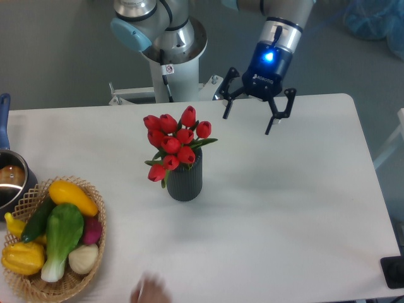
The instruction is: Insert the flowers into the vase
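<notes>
The flowers (173, 143) stand in the vase (185, 178), stems down inside its mouth and the red heads bunched above the rim, a few leaning out to the left. The vase sits upright near the middle of the surface (284, 208). The pincer (248, 125) hangs above the far part of the surface, up and to the right of the bunch and well apart from it; its fingers are spread wide and nothing is between them, so it is released. Judging from this, the insertion looks done: the bunch holds itself in the vase without support, and what is left seems only to be the arm clearing away. At the near left a wicker basket (35, 281) holds vegetables, and a pot (9, 178) sits at the left edge. A blurred pale shape shows at the bottom edge; it looks like a person's hand reaching in.
</notes>
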Controlling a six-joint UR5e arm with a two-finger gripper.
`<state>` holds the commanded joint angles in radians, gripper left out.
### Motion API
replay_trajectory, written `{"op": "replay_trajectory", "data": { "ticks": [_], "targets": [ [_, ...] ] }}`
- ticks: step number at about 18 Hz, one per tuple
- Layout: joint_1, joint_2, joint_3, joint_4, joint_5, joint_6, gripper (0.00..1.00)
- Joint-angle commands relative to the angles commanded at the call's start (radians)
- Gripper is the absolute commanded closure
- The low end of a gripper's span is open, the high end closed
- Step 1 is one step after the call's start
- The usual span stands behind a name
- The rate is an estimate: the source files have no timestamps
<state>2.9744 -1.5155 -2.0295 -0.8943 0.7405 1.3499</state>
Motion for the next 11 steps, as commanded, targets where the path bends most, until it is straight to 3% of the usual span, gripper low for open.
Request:
{"op": "replay_trajectory", "data": {
  "ticks": [6, 11],
  "targets": [
    [-0.005, -0.057, 0.035, 0.0, 0.092, 0.011, 0.0],
    [-0.012, -0.091, 0.055, -0.005, 0.246, 0.164, 0.0]
  ]
}}
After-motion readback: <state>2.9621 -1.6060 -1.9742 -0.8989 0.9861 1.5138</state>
